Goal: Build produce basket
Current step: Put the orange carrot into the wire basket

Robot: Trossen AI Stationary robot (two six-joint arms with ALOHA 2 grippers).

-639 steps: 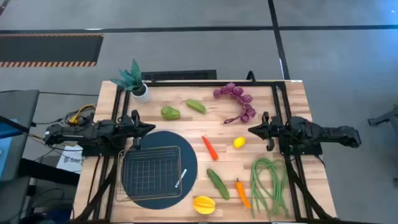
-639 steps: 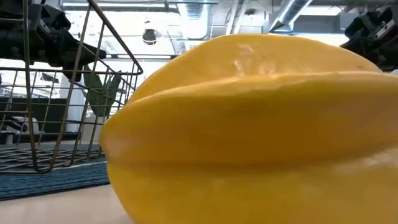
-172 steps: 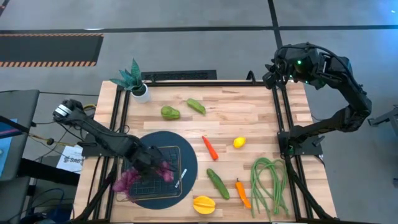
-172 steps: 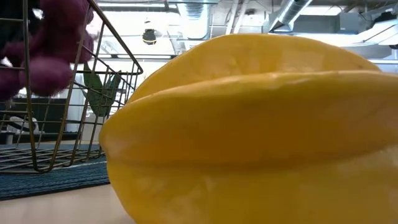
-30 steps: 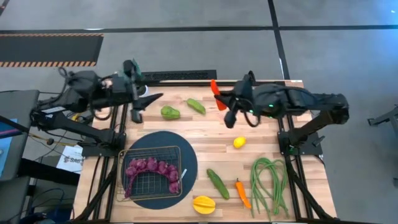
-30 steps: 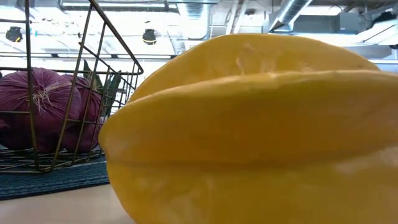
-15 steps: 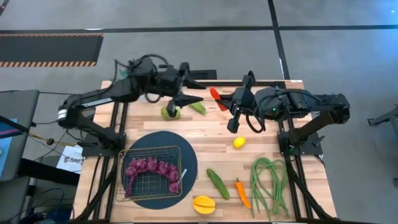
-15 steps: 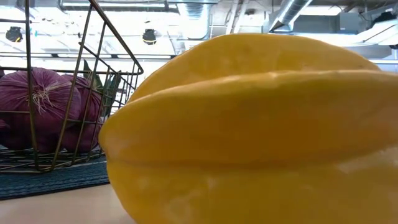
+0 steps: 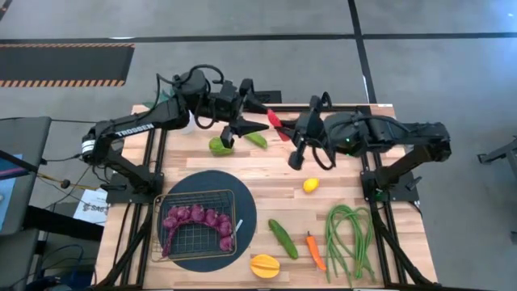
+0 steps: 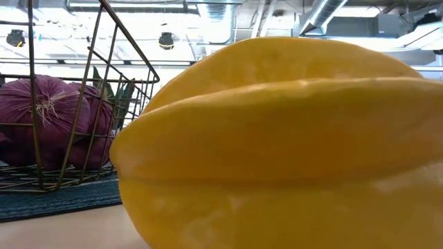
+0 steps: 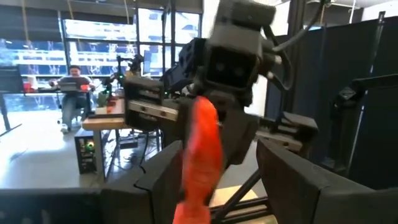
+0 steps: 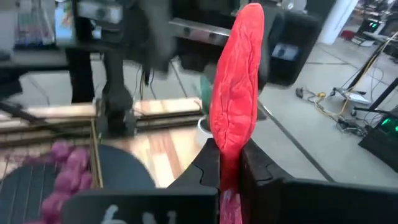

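Above the wooden table's [image 9: 339,174] far edge, the right gripper [image 9: 284,128] clamps a long red toy pepper [image 9: 275,121] while the left gripper [image 9: 257,114] hangs spread-fingered just beside it.

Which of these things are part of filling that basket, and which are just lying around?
Part of the job: basket, purple onions, red pepper, lemon, cucumber, green beans, yellow fruit.
Lying about: dark mat, cables.

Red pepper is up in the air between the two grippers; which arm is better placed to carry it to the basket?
Left, probably. The left gripper, open, faces the red pepper held by the right gripper, and the basket sits on the left arm's side.
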